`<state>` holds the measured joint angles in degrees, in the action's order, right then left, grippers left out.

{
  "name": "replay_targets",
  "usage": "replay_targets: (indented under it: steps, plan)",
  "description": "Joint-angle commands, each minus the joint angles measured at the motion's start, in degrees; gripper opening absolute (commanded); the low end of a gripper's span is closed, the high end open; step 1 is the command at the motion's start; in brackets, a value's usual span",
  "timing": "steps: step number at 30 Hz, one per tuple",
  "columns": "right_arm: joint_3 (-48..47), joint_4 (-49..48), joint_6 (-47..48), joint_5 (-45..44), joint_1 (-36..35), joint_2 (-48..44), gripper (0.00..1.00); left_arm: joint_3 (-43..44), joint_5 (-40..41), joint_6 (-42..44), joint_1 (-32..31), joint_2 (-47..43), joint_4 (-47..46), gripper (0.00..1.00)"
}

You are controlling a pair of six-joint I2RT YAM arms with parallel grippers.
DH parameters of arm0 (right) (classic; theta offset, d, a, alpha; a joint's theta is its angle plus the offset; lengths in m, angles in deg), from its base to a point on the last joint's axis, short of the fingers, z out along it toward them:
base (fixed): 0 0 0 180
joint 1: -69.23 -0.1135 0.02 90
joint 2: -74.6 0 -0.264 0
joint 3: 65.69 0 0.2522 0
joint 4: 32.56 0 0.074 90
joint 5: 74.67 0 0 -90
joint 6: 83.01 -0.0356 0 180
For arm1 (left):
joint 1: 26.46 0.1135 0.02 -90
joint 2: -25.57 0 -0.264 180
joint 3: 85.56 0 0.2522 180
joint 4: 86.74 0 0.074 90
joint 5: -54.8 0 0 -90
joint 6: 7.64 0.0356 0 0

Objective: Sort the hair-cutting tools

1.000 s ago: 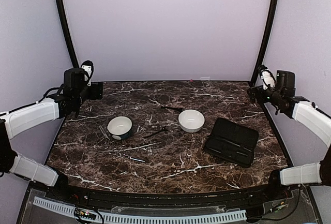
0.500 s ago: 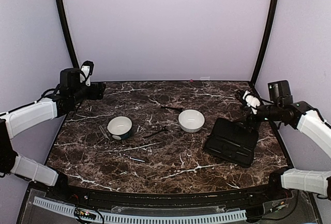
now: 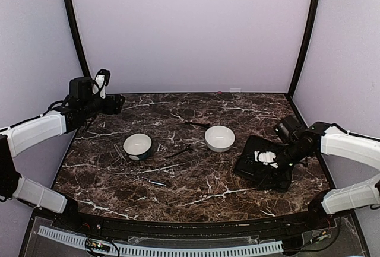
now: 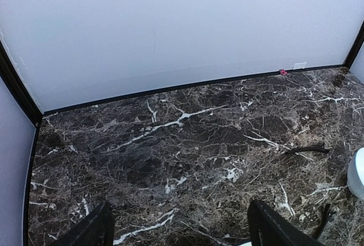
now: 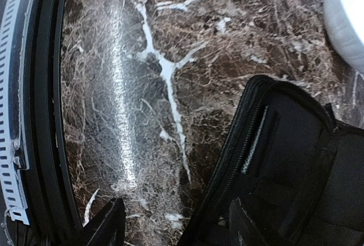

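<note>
Nearest me: short stick tool (image 3: 157,182) at 7 o'clock on tabletop (image 3: 196,194), lying alone. Right gripper (image 3: 267,158) at 4 o'clock, low over black case (image 3: 255,174); jaws apart, straddling case's zippered edge, and I cannot tell contact. Dark slim tool (image 3: 179,151) at centre, between left bowl (image 3: 138,145) and right bowl (image 3: 219,138). Thin silvery tool (image 3: 119,152) at 9 o'clock of left bowl. Second dark tool (image 3: 196,124) at 12 o'clock. Left gripper (image 4: 182,232) at 10 o'clock above tabletop, jaws wide, nothing between.
</note>
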<state>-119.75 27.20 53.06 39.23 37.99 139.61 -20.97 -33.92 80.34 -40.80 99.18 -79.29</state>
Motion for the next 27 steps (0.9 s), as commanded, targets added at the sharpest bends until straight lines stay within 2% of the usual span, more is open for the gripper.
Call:
replay_targets:
  steps: [1,11,15,18,21,27]
  plan:
    - [0.7,1.1,0.3,-4.2,-1.4,3.3,0.59,2.3,-1.8,-0.6,0.4,0.6,1.3,0.83]
    - [2.0,-5.0,-2.0,-7.5,-1.6,6.9,0.53,2.8,-3.8,-1.1,0.4,1.3,1.6,0.82]
    - [2.2,-7.6,-2.9,-9.3,-2.1,9.7,0.43,2.8,-4.4,-1.3,0.5,1.3,1.7,0.82]
    - [2.1,-8.2,-3.3,-10.3,-3.2,11.7,0.27,3.0,-4.8,-1.5,0.4,1.3,1.8,0.82]
    - [2.8,-7.7,-3.1,-10.2,-6.2,11.7,0.15,3.2,-5.0,-1.4,0.5,1.3,2.0,0.82]
    - [5.6,-7.8,-1.7,-9.4,-12.3,9.3,0.04,3.5,-5.0,-1.2,0.5,1.1,2.4,0.82]
